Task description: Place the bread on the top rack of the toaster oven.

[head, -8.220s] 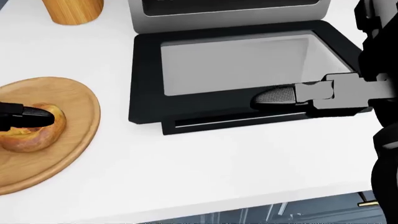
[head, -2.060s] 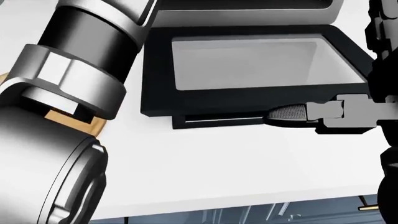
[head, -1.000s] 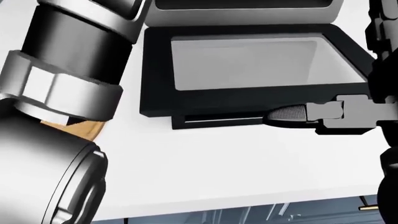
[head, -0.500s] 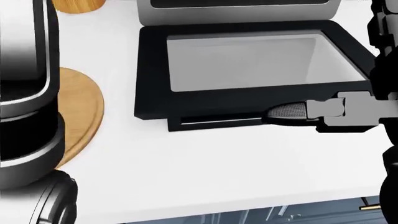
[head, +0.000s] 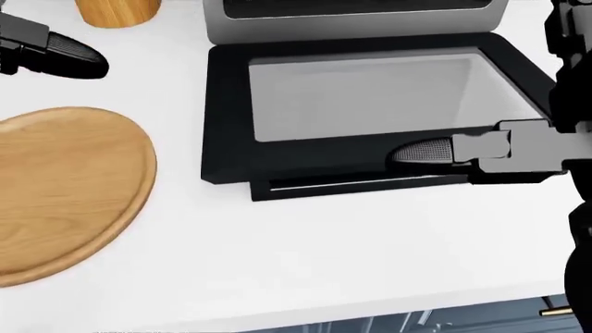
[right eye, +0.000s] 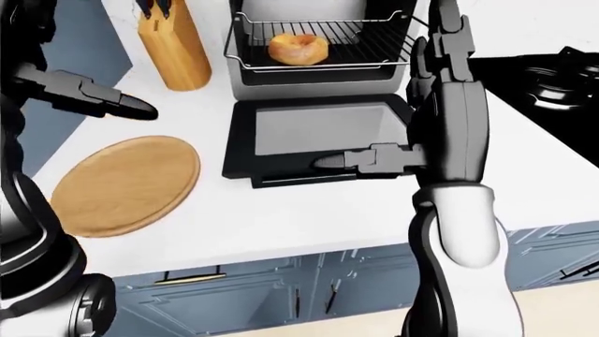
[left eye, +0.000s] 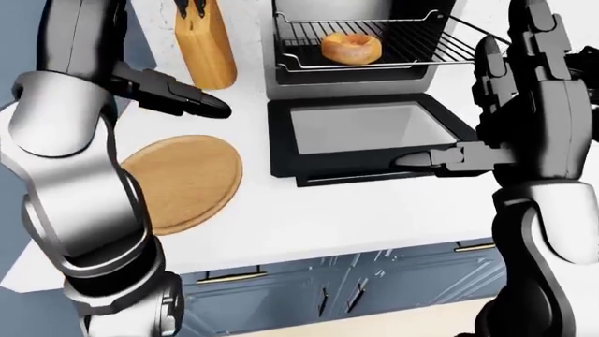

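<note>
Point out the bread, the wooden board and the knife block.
bread (left eye: 351, 48): left-eye view, on its golden crust, lying on the oven rack.
wooden board (left eye: 182, 182): left-eye view, middle of its bare top.
knife block (right eye: 175, 50): right-eye view, its wooden side.

The left arm rose along the left edge of the left-eye view, bent at the elbow, its left hand (left eye: 182, 100) reaching toward three o'clock with dark fingers extended and nothing between them. The right arm stood upright at the right side, forearm vertical (bulky black and grey segments), and the right hand (left eye: 432, 158) pointed toward nine o'clock, fingers stretched flat and empty.
</note>
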Robot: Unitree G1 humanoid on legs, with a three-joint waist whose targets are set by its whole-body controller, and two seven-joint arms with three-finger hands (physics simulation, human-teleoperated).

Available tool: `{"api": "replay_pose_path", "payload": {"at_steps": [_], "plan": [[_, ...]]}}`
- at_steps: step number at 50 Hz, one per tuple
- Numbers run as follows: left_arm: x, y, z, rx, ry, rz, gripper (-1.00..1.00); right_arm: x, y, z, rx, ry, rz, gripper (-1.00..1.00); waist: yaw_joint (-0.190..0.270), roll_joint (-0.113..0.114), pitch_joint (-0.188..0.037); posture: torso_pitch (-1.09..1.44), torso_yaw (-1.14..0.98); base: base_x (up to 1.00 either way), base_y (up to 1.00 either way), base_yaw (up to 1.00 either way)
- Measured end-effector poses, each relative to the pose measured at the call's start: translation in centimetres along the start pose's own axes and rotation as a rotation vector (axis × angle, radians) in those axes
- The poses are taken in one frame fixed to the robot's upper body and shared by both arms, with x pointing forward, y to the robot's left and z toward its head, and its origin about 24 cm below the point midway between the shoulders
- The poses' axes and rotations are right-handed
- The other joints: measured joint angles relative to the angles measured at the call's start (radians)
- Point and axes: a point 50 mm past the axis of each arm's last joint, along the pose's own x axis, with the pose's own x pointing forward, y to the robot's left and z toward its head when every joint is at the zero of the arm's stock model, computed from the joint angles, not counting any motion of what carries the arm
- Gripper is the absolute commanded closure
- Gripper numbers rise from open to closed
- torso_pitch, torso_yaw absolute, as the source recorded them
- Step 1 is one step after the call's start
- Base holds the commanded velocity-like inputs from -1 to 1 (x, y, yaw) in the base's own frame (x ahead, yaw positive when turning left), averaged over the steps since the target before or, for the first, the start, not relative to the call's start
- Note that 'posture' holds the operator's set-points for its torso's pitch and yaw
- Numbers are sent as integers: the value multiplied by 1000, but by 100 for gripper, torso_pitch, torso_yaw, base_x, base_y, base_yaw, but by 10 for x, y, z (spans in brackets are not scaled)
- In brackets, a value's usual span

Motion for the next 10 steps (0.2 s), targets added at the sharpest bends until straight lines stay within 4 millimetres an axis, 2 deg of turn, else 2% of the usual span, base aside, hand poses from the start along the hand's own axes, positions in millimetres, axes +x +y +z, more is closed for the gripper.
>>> {"api": "replay_pose_path", "payload": {"at_steps": [10], "plan": [[-14, 5, -32, -9, 85, 33, -100, 0, 0, -3, -2, 5, -4, -100, -1, 8, -5, 0, 0, 0, 0, 0]]}}
